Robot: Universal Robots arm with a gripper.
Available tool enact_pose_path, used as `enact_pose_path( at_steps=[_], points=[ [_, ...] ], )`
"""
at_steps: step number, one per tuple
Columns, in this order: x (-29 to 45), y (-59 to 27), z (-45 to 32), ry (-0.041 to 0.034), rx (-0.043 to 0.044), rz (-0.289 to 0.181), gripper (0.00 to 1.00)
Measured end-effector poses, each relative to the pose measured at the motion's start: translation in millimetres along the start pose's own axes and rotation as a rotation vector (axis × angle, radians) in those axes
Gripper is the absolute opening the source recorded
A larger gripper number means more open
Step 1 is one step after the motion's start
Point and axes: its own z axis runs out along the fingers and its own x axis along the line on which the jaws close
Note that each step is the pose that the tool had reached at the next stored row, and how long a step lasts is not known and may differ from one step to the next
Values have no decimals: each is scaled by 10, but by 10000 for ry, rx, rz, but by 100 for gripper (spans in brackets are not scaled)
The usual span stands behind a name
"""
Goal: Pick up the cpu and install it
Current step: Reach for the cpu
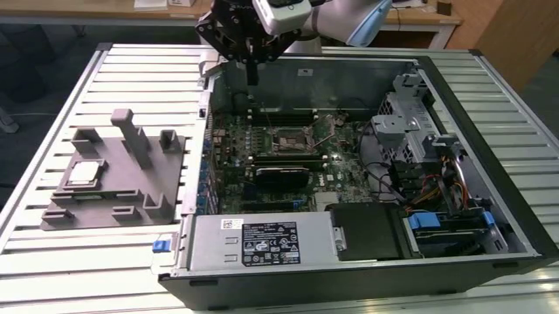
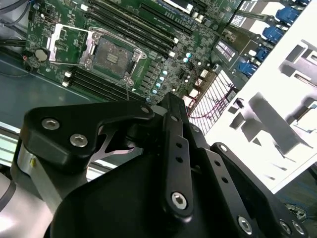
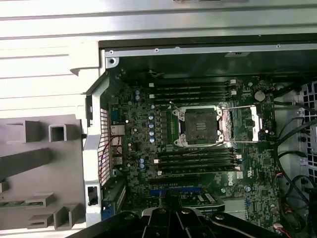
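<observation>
The cpu (image 1: 85, 173), a small pale silver square, lies in a recess of the grey tray (image 1: 131, 190) at the exterior view's left, outside the computer case. My gripper (image 1: 251, 73) hangs above the case's far wall, fingers pointing down and pressed together with nothing between them, well away from the cpu. The motherboard's socket (image 1: 288, 139) stands open and bare, its metal load plate (image 3: 245, 126) swung aside. In both wrist views the socket (image 2: 111, 54) (image 3: 200, 126) appears above the shut gripper (image 2: 169, 101) (image 3: 171, 210) in the picture.
The open computer case (image 1: 489, 216) lies on a slatted white table (image 1: 52, 261). Memory sticks (image 3: 193, 161) flank the socket. A power supply (image 1: 262, 243), a drive cage (image 1: 406, 124) and cable bundles (image 1: 436, 190) fill the case's near and right parts. The tray has raised posts (image 1: 131, 134).
</observation>
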Motion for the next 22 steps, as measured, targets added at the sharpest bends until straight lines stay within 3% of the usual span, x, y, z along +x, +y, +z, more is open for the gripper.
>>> enact_pose_path(
  at_steps=[22],
  points=[
    [79,-6,4,0,1,0,11]
  ],
)
